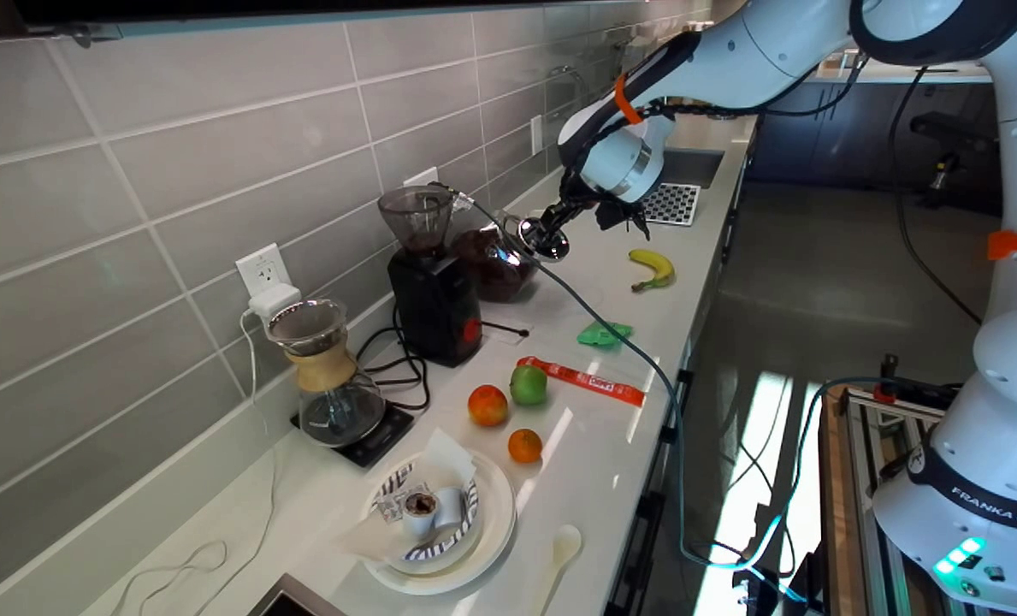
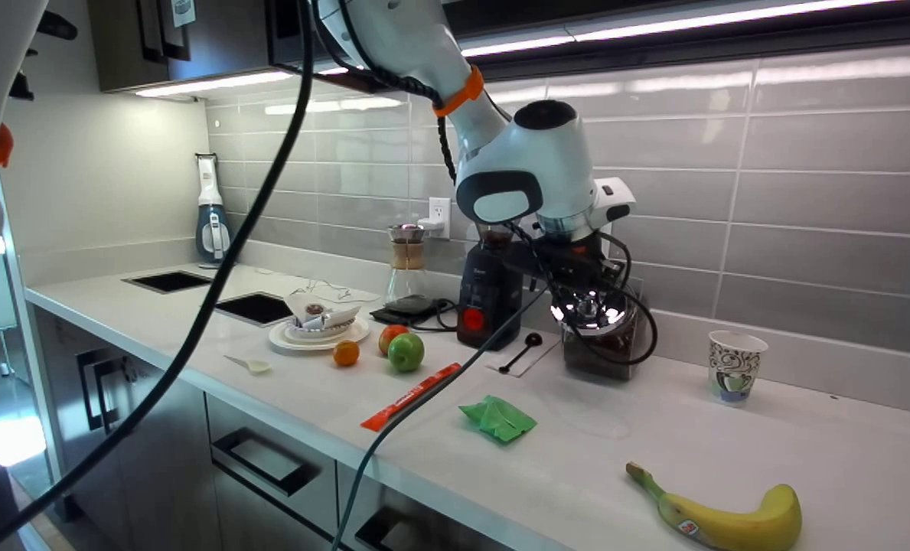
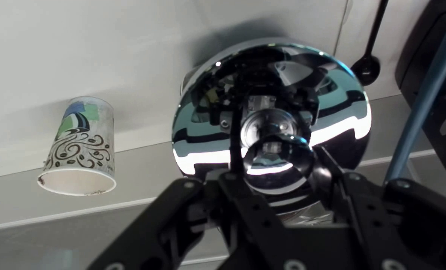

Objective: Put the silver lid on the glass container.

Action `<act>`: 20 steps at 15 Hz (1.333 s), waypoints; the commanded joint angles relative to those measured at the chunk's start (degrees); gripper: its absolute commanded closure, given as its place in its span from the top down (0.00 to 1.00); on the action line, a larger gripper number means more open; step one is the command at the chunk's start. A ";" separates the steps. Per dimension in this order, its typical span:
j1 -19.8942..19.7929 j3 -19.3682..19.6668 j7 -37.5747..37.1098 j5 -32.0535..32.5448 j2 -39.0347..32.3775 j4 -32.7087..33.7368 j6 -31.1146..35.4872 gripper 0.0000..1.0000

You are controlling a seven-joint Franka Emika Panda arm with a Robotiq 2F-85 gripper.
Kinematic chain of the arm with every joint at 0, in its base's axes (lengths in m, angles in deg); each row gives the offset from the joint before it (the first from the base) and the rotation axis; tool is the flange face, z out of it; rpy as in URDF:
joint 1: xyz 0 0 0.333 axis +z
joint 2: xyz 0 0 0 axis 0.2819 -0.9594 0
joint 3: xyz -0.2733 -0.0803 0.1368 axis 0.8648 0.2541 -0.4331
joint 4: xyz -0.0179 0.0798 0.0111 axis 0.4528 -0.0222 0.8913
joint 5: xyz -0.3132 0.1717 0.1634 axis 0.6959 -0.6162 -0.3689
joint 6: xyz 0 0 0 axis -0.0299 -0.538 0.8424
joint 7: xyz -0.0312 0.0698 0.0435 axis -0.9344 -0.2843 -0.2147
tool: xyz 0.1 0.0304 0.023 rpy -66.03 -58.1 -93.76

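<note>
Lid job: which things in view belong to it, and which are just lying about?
Part of the job:
silver lid
glass container
gripper

Not part of it:
banana
paper cup
green apple
red apple
orange
green packet
red packet
pale spoon
black scoop
coffee grinder
coffee pot
plate

In an exterior view the camera looks down along the counter (image 1: pixel 589 479), white plate (image 1: pixel 498 518) near, banana (image 1: pixel 658 267) far. In an exterior view the camera sits lower, facing the tiled wall (image 2: pixel 830 153) obliquely from the opposite end, banana near. Both exterior views share my arm (image 1: pixel 765 60) and the green apple (image 1: pixel 529 385). My wrist view, close and inverted, looks past my fingers (image 3: pixel 251 202) at the silver lid (image 3: pixel 273 95).
</note>
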 commanded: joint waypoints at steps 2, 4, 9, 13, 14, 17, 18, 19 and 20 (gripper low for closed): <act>-4.41 -5.32 5.74 -5.07 -3.41 4.54 2.34 0.21; -5.63 -6.68 7.17 -5.72 -4.45 5.72 2.58 0.21; -7.76 -9.22 9.24 -5.99 -6.94 7.50 2.62 0.21; -9.20 -11.37 9.98 -6.16 -8.59 8.90 2.77 0.21; -9.51 -11.87 10.10 -6.15 -8.90 9.23 2.79 0.21; -10.35 -13.14 10.50 -6.18 -9.70 9.97 2.95 0.21; -10.63 -13.49 10.58 -6.16 -9.82 10.06 2.99 0.21; -10.85 -13.77 10.59 -6.05 -9.96 10.16 3.00 0.21; -10.99 -14.03 10.63 -5.94 -10.15 10.36 3.06 0.21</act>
